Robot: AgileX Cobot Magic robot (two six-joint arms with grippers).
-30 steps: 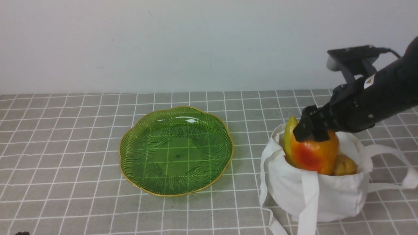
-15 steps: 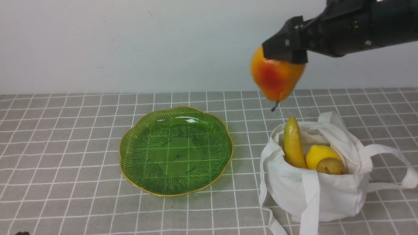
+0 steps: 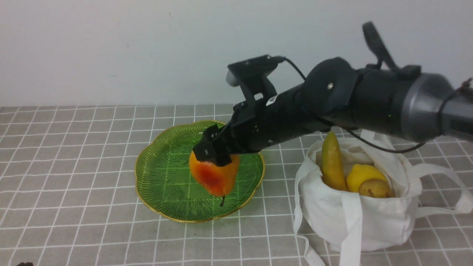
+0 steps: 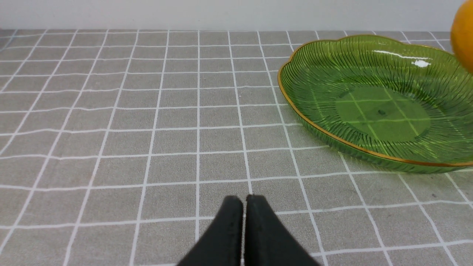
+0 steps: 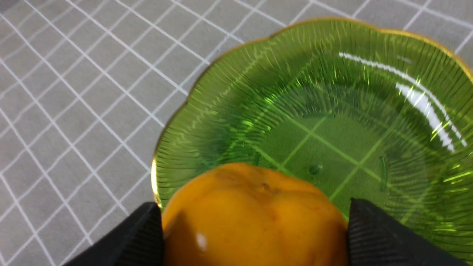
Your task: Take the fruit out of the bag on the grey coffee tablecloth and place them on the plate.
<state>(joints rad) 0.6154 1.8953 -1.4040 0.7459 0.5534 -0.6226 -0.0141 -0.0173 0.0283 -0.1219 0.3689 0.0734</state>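
Observation:
My right gripper [image 3: 213, 152] is shut on the orange-red pear [image 3: 214, 176], stem hanging down, holding it over the green plate [image 3: 166, 173]. In the right wrist view the pear [image 5: 251, 218] sits between both fingers above the plate [image 5: 332, 111]. The white bag [image 3: 369, 218] stands on the grey tablecloth [image 3: 74, 166] to the right, holding the banana [image 3: 332, 162], the lemon [image 3: 362, 174] and the small brown fruit [image 3: 375, 188]. My left gripper [image 4: 244, 201] is shut and empty, low over the cloth, apart from the plate [image 4: 377, 107]; it is out of the front view.
The bag's long strap handles [image 3: 447, 184] trail on the cloth to the right and front. A pale wall stands behind the table. The right arm [image 3: 351, 99] stretches over the gap between bag and plate.
My right gripper lifted the pear out of the bag, carried it left and lowered it over the plate. The banana, lemon and brown fruit now show in the bag.

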